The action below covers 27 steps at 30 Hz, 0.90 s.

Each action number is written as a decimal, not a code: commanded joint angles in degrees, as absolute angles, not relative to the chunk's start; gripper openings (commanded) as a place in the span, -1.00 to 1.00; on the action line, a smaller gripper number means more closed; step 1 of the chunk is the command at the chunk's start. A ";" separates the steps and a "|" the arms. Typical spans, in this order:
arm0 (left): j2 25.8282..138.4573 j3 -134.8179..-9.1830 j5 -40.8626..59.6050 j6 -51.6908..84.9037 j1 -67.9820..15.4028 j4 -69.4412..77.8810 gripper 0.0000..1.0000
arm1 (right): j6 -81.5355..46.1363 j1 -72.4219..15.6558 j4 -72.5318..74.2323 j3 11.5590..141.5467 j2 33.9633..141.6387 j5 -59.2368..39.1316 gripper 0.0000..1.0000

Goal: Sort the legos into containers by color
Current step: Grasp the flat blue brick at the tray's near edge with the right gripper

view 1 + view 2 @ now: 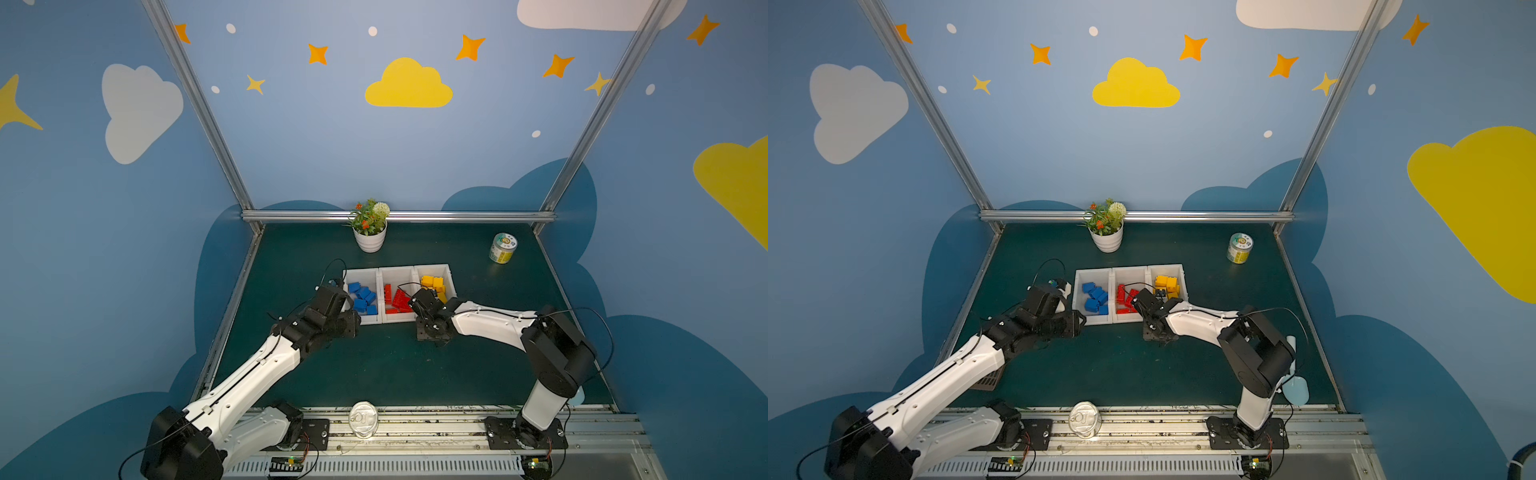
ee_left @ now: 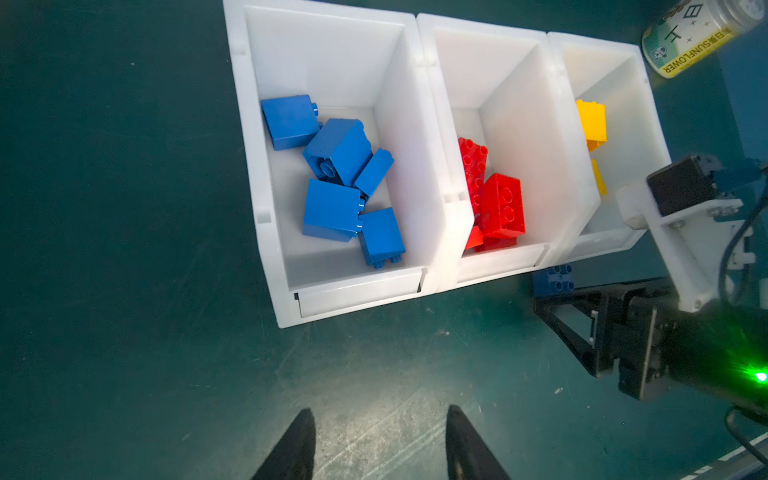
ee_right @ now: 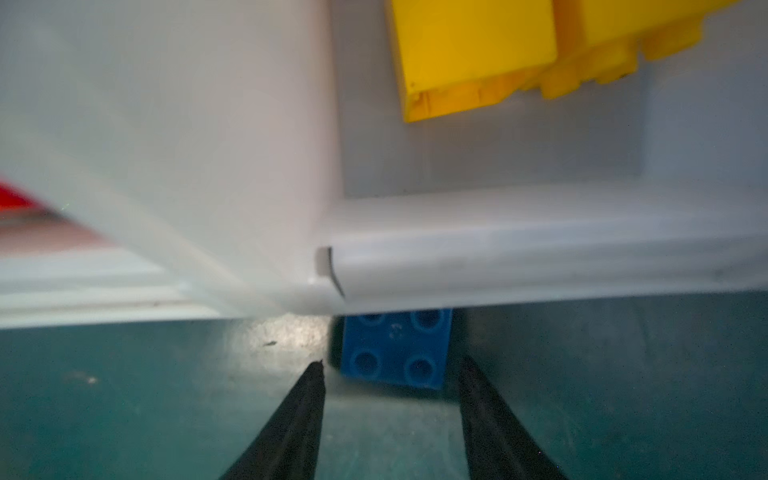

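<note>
R arm: elbow raised high, white forearm angled down toward the middle, wrist bent so the right gripper (image 3: 392, 365) points down at the mat (image 2: 124, 291), close in front of the bins (image 2: 357, 295). Jaws released and spread. A loose blue brick (image 3: 395, 353) sits between the two tips, with four round studs or sockets on its upper face. There's a thin gap each side and no contact seen. Just past the tips, the brick's far edge tucks under the bin lip, approx at the seam btw the red and yellow compartments.

L arm: stretched fwd and low. The left gripper (image 2: 380, 411) hangs over bare mat, jaws released w/ nothing between them. Ahead of those tips stands the front wall of the blue compartment, w/ the red one ahead and off to the side.

Bricks look chunky, glossy and studded. The blue bricks (image 2: 336, 183) lie jumbled in one end bin, the red bricks (image 2: 500, 208) are piled in the middle bin, and the yellow bricks (image 2: 592, 124) are in the other end bin.
</note>
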State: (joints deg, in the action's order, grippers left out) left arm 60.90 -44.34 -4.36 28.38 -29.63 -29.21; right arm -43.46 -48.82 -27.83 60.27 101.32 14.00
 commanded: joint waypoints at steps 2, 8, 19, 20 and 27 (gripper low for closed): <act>59.93 -43.69 -4.75 28.49 -29.44 -29.92 0.03 | -44.52 -48.80 -28.91 62.64 103.46 16.04 -0.03; 59.88 -43.74 -4.66 28.40 -29.45 -30.14 0.03 | -45.31 -48.63 -28.83 62.89 104.49 16.83 -0.19; 60.20 -43.82 -4.57 28.26 -29.44 -29.99 0.03 | -45.09 -49.20 -30.38 61.85 103.92 17.27 -0.41; 60.16 -43.79 -4.66 28.18 -29.45 -30.00 0.03 | -45.09 -49.56 -30.79 61.51 103.51 17.03 -0.41; 59.33 -43.35 -5.62 28.28 -29.31 -29.93 0.03 | -47.63 -55.53 -33.59 57.13 98.06 15.32 -0.42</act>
State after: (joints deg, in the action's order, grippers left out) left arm 60.47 -44.34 -4.84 28.51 -29.63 -29.36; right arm -45.80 -53.15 -29.41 59.20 101.10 16.27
